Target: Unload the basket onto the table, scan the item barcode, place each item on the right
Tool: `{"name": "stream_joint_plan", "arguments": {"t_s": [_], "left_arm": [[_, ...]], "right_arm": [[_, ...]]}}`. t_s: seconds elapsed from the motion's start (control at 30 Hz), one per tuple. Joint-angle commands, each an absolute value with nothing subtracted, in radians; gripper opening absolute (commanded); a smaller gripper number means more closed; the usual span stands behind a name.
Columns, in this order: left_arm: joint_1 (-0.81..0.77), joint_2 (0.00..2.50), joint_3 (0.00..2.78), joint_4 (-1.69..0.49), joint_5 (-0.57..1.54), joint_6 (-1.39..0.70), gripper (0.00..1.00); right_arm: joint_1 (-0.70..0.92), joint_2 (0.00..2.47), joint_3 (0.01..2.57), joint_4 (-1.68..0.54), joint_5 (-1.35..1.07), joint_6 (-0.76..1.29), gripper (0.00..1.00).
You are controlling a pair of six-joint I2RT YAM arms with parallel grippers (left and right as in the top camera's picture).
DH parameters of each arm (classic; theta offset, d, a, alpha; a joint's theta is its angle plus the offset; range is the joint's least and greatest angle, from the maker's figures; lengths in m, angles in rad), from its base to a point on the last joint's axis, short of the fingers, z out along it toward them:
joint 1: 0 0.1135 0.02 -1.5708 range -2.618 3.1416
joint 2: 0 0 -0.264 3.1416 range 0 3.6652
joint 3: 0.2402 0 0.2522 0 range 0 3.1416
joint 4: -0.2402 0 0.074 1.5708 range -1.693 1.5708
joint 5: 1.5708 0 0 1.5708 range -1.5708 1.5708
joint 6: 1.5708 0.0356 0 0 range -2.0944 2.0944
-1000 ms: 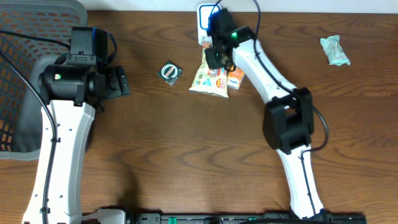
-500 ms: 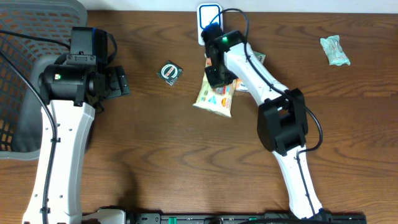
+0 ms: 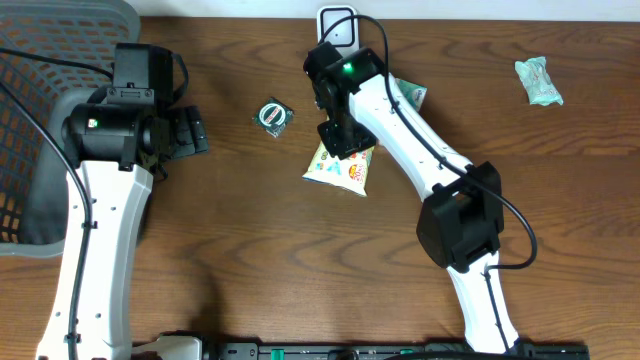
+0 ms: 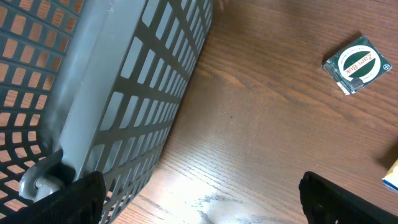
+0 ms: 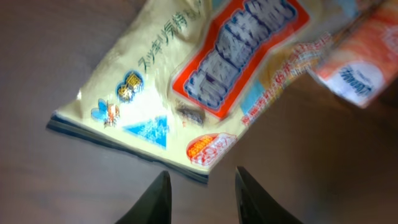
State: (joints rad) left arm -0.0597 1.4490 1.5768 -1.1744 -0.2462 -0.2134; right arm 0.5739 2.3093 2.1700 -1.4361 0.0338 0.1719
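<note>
A yellow snack bag (image 3: 342, 170) with orange and blue print lies flat on the wooden table. My right gripper (image 3: 336, 134) hovers just over its far end. In the right wrist view the bag (image 5: 205, 74) fills the top, and one corner points at the gap of the right gripper (image 5: 202, 194), whose jaws stand slightly apart with nothing between them. No barcode shows on the bag. A white scanner (image 3: 338, 20) stands at the table's far edge. My left gripper (image 3: 190, 134) is wide open beside the basket, empty; in its own view the left gripper (image 4: 205, 205) spans bare wood.
A grey mesh basket (image 3: 40, 110) fills the left side, its wall (image 4: 124, 93) close to my left fingers. A small green-and-white square packet (image 3: 272, 114) lies between the arms. An orange packet (image 5: 354, 68) lies beside the bag, a green wrapper (image 3: 410, 95) behind it, and a teal wrapper (image 3: 540, 80) far right.
My right gripper carried the snack bag from near the scanner toward the table's middle, then its jaws parted and the bag now lies flat. The left arm has not moved.
</note>
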Motion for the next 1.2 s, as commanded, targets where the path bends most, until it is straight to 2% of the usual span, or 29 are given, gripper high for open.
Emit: {"name": "stream_joint_plan", "arguments": {"t_s": [0.0,0.23,0.33,0.4,0.63,0.73,0.83,0.93,1.17], "left_arm": [[-0.054,1.442,1.586,-1.178,-0.263,-0.219,0.98],[-0.054,1.442,1.586,-1.178,-0.263,-0.219,0.98],[-0.054,1.442,1.586,-1.178,-0.263,-0.220,0.98],[-0.054,1.442,1.586,-1.178,-0.263,-0.220,0.98],[-0.054,1.442,1.586,-1.178,-0.263,-0.220,0.98],[-0.054,1.442,1.586,-1.178,-0.263,-0.219,0.98],[-0.054,1.442,1.586,-1.178,-0.263,-0.219,0.98],[-0.054,1.442,1.586,-1.178,-0.263,-0.219,0.98],[-0.054,1.442,1.586,-1.178,-0.263,-0.219,0.98]], "right_arm": [[0.587,2.325,2.108,-1.390,0.034,0.172,0.28],[0.601,2.327,1.907,-1.194,0.006,0.187,0.27],[0.609,2.326,1.896,-1.208,-0.007,0.186,0.18],[0.612,2.315,1.911,-1.237,-0.006,0.186,0.17],[0.600,2.257,2.074,-1.367,0.057,0.148,0.24],[0.596,2.232,2.134,-1.315,0.176,0.149,0.25],[0.590,2.230,2.135,-1.209,0.238,0.149,0.31],[0.575,2.250,2.116,-1.124,0.241,0.149,0.38],[0.543,2.360,2.099,-1.061,0.234,0.183,0.44]]}}
